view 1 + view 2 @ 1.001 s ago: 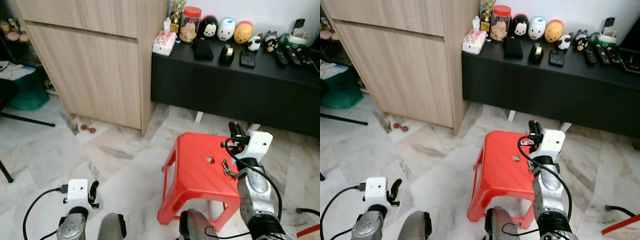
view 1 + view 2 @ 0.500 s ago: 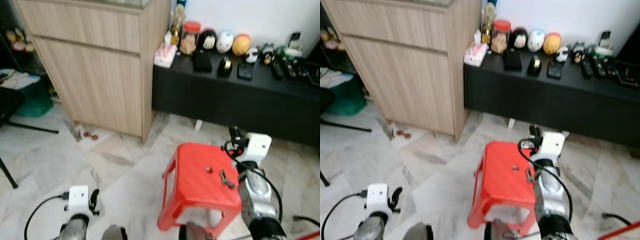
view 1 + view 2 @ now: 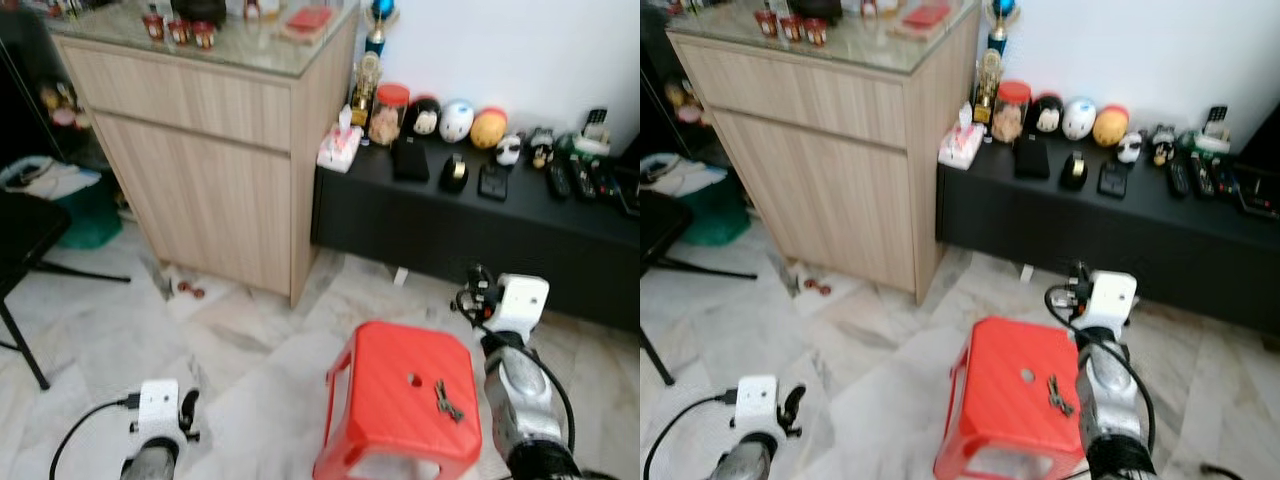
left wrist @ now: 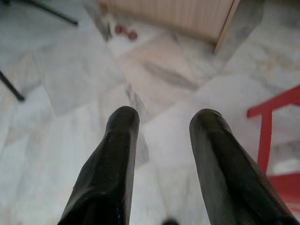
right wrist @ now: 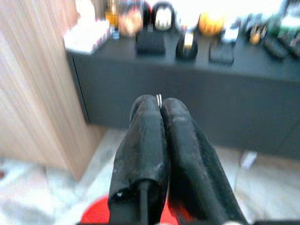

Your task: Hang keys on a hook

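1. Camera is tilting up since 1 s ago: the wooden cabinet (image 3: 210, 150) top is now showing and the red stool (image 3: 405, 410) is sitting lower in the frame. Keys (image 3: 446, 400) are in the same spot on the stool.
2. Right gripper (image 5: 161, 102) is raised beyond the stool's far right corner, fingers pressed together; a thin metal sliver is showing at the tips, and I cannot tell what it is.
3. Left gripper (image 4: 161, 124) is hanging low over the marble floor (image 3: 240, 350), fingers apart, holding nothing.
4. Open floor lies between the stool and the cabinet; the black console (image 3: 480, 215) is running along the wall beyond the stool.
5. Glass jar (image 3: 386, 113) with a red lid is standing on the console; its contents are unclear.
6. Keys are lying flat on the stool's right half, long axis roughly front to back, near the centre hole.
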Motion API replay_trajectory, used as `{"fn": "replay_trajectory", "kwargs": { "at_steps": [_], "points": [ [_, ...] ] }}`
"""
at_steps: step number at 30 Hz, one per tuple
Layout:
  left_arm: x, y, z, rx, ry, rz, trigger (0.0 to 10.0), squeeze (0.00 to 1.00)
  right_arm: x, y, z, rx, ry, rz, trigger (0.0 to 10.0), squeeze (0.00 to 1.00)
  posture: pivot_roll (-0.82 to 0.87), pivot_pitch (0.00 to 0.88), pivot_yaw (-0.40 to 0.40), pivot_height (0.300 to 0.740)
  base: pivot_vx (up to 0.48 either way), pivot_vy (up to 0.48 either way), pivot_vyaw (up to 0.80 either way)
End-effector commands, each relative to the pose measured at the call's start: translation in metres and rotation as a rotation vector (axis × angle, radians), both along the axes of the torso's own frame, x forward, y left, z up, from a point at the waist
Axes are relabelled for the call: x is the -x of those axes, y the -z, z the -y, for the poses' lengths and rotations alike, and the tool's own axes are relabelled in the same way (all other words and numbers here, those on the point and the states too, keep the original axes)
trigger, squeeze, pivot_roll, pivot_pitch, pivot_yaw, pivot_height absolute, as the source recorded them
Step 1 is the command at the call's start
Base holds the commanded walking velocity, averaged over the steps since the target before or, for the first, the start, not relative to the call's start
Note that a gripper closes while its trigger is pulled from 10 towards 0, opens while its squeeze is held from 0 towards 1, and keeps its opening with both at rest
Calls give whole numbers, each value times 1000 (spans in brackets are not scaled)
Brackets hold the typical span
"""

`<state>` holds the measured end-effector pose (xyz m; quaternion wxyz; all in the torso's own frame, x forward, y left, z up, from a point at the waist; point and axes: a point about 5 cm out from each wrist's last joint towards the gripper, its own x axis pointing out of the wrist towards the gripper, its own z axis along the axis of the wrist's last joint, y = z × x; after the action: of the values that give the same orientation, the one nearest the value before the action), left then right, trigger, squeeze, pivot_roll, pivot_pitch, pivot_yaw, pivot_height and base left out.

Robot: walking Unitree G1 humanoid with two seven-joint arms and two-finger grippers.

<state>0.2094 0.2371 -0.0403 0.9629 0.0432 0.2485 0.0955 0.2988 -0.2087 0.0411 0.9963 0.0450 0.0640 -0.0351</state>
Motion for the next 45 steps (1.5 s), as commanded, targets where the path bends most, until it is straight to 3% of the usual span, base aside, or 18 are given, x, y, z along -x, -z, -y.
{"fn": "replay_trajectory", "kwargs": {
  "at_steps": [1,7,13,15,18,27,33,45],
  "points": [
    [15,12,-1,9,-22,-77,10000,0,15,24,5,2,7,-136,10000,0,0,4,-103,740,0,0,0],
    [25,20,-2,12,-36,-135,10000,0,42,59,7,4,11,-314,10000,0,5,0,-103,740,0,0,0],
    [33,26,-2,31,-57,-189,10000,0,52,71,10,-14,53,-389,10000,0,7,0,-102,740,0,0,0],
    [41,33,0,35,-60,-252,10000,0,55,74,10,1,56,-422,10000,0,7,0,-102,740,0,0,0],
    [46,37,1,28,-48,-291,10000,0,53,72,12,-8,70,-409,10000,0,-2,0,-92,740,0,0,0],
    [81,56,14,71,-22,-445,10000,0,39,54,31,-1,169,-303,10000,0,-45,0,-68,740,0,0,0],
    [86,58,16,80,-22,-461,10000,0,41,56,34,-7,164,-328,10000,0,-36,0,-71,740,-45,0,0],
    [84,57,18,87,-19,-453,10000,0,75,84,36,-21,172,-484,10000,0,-36,0,-70,740,-281,0,0]
  ]
}}
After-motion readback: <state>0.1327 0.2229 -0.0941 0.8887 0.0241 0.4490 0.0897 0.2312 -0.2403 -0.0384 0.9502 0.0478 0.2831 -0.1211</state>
